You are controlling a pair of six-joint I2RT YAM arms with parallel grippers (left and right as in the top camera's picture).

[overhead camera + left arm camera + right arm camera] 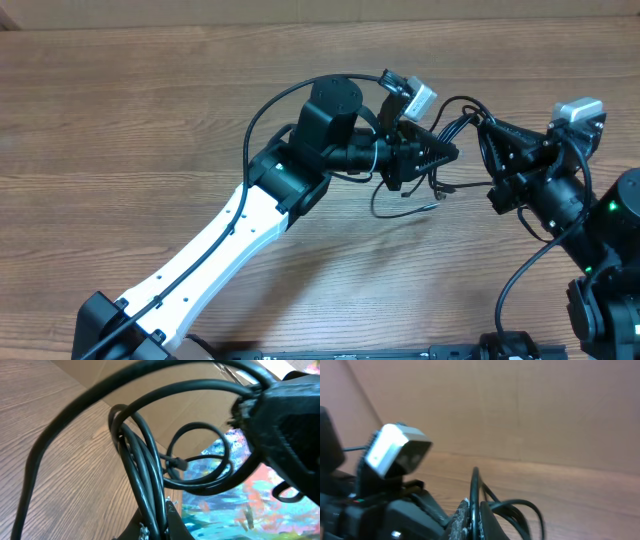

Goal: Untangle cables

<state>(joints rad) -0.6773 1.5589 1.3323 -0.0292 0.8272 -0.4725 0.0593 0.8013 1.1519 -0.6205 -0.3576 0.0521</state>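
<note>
My left claw (438, 154) and right claw (488, 130) are both clamped on the cables (456, 120); the bundle runs between them, loose loops nearer my left.

The tabletop (150, 120) is a brown wood-grain surface, its grain running side to side in the overhead view. A plain cardboard wall (520, 410) stands along its far edge. Right of the middle, the lowest loose strands of the thin black cables (142, 470) droop towards the wood. Whether they rest on it or hang just clear cannot be told. A black rail (400, 353) runs along the near edge.
</note>
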